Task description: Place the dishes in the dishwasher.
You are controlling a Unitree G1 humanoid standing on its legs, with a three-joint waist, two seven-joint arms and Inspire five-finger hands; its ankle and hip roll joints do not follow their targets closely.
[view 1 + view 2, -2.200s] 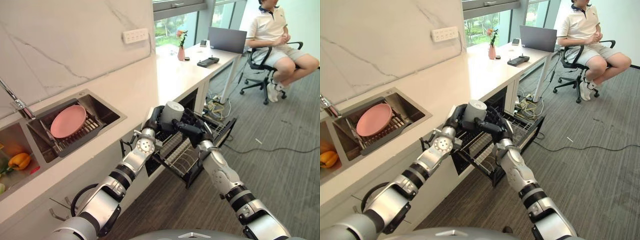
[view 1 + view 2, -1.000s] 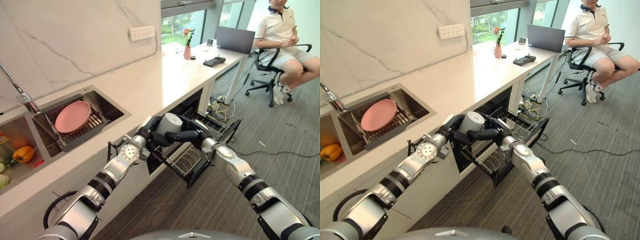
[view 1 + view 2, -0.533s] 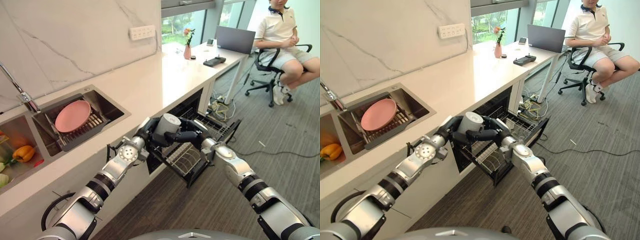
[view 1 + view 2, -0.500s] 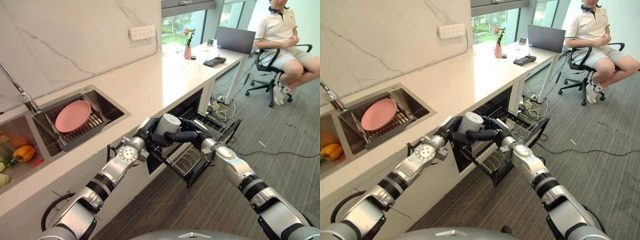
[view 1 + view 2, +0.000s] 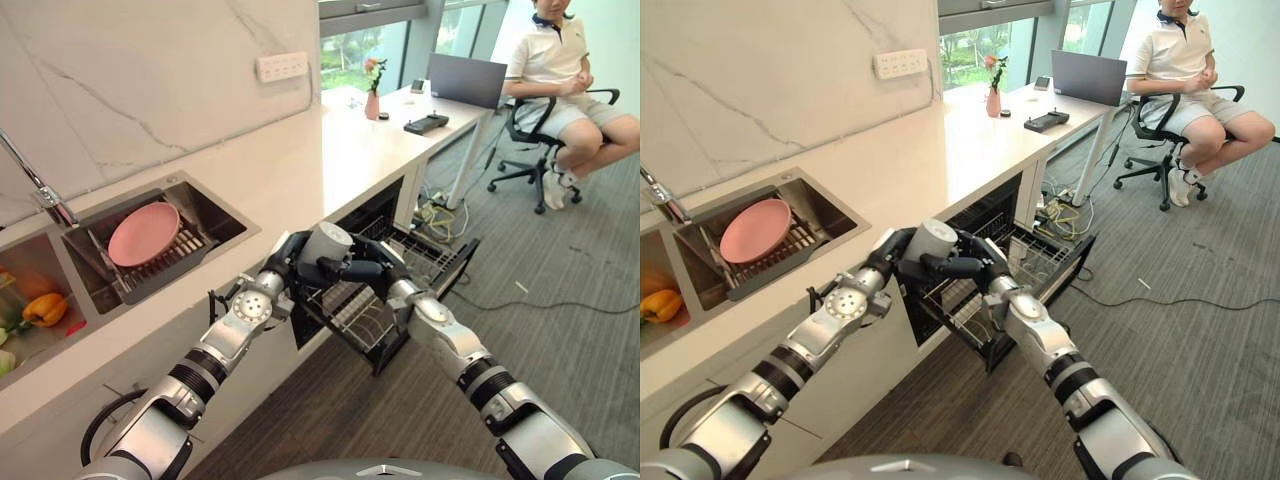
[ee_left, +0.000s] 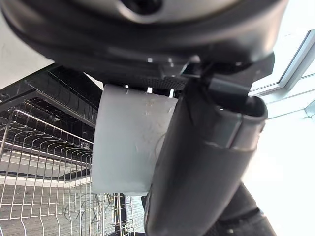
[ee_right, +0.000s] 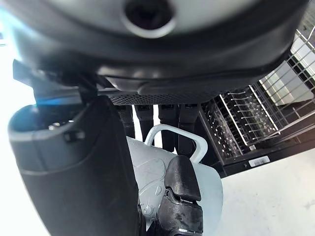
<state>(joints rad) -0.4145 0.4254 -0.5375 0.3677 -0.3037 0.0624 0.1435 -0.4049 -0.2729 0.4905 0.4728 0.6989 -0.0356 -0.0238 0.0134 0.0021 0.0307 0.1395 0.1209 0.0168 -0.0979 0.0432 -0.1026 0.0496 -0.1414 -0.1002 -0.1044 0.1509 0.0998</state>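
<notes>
A grey mug [image 5: 325, 243] hangs in the air above the pulled-out dishwasher rack [image 5: 372, 318], held between both hands. My left hand [image 5: 284, 263] wraps it from the counter side, its thumb [image 6: 197, 167] lying across the mug's wall [image 6: 128, 142]. From the other side my right hand [image 5: 366, 270] grips it too, fingers [image 7: 170, 118] reaching to the mug's white handle [image 7: 175, 133]. A pink plate [image 5: 143, 233] lies on a dark drying rack in the sink [image 5: 205, 205].
The rack's wire basket [image 5: 985, 318] sticks out from under the white counter [image 5: 300, 165] over grey carpet. A person [image 5: 555, 70] sits on an office chair at the back right, near a desk with a laptop [image 5: 466, 80]. A yellow pepper [image 5: 45, 309] lies in the left basin.
Both hands have carried the mug a little to the left, closer to the counter's edge. The plate stays in the sink.
</notes>
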